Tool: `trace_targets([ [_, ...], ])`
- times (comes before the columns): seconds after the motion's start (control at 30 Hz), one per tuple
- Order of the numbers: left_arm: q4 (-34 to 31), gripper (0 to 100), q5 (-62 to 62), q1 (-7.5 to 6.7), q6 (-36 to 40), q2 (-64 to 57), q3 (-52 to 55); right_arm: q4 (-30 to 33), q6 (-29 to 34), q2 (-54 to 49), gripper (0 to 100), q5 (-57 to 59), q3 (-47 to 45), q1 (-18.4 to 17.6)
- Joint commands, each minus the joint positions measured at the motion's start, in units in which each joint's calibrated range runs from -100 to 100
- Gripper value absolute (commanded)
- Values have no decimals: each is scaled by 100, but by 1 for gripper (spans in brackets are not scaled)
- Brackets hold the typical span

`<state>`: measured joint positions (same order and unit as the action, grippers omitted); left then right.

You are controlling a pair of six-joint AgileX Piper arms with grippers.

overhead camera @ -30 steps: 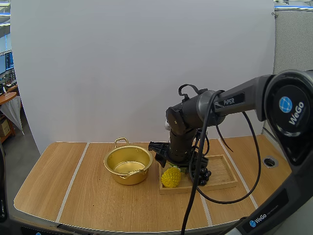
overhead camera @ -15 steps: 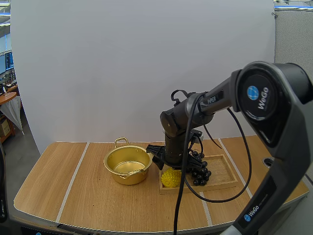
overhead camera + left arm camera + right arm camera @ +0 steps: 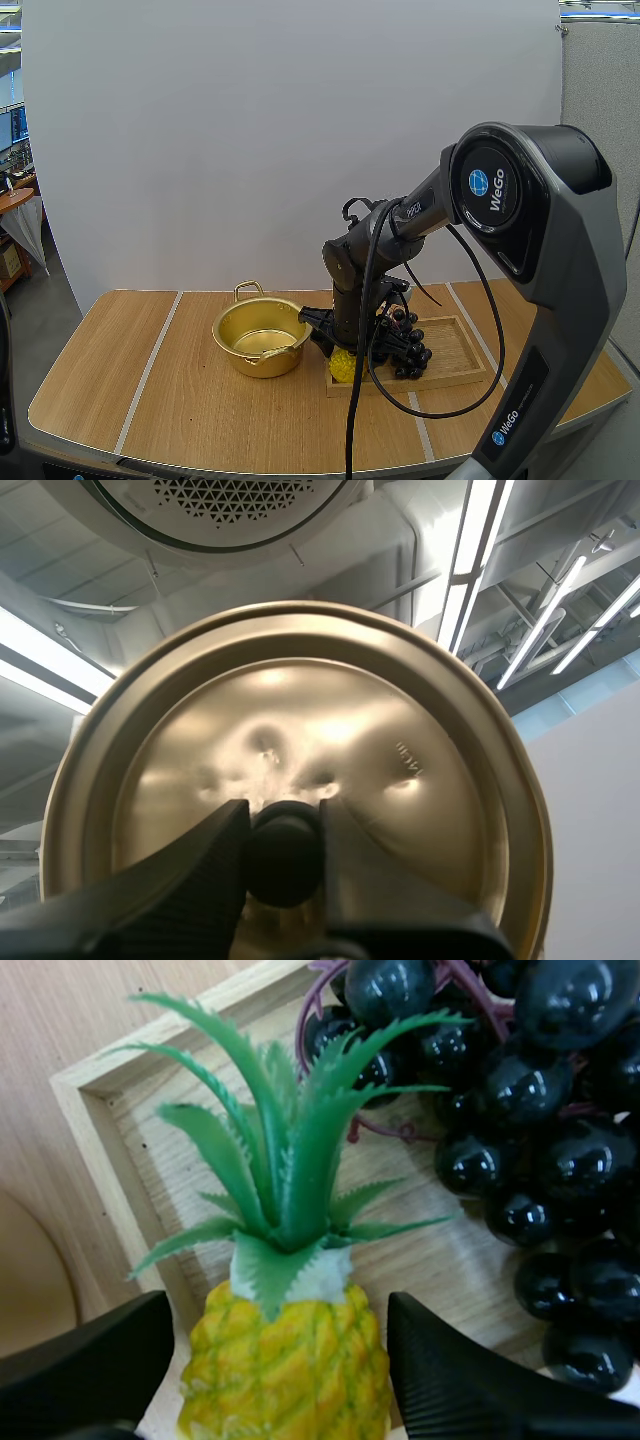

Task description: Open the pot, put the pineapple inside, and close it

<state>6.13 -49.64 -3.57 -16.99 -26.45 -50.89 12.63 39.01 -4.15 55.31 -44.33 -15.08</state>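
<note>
Moved: my right gripper [image 3: 280, 1305] has sunk around the pineapple [image 3: 285, 1370].
Right fingers [image 3: 90, 1360]: apart, flanking it (contact unclear).
Left gripper [image 3: 283, 825]: pinches the lid [image 3: 300, 710] by its knob [image 3: 285, 865].
Pot [image 3: 260, 338]: open, beside the tray [image 3: 110, 1120].

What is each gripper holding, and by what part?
Left gripper pinches the lid by its knob. Right gripper is open around the pineapple, holding nothing.

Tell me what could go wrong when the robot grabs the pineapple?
The right end effector is open around the pineapple, whose body is bumpy, so it might slip out. The grapes lie beside it in the tray and could get snagged. The left end effector grips the lid only by its knob, so the lid might tilt or drop.
</note>
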Motion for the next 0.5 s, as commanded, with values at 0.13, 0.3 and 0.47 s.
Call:
trace_targets([
  [0.13, -40, 0, 173, -17, 69, -15, -6, -68, 11, -43, 43, 12, 37, -4],
  [0.3, -40, 0, 173, -17, 69, -15, -6, -68, -23, -55, 0, -14, 37, -4],
  [0.47, -40, 0, 173, -17, 69, -15, -6, -176, -514, -364, 0, -55, 316, -30],
])
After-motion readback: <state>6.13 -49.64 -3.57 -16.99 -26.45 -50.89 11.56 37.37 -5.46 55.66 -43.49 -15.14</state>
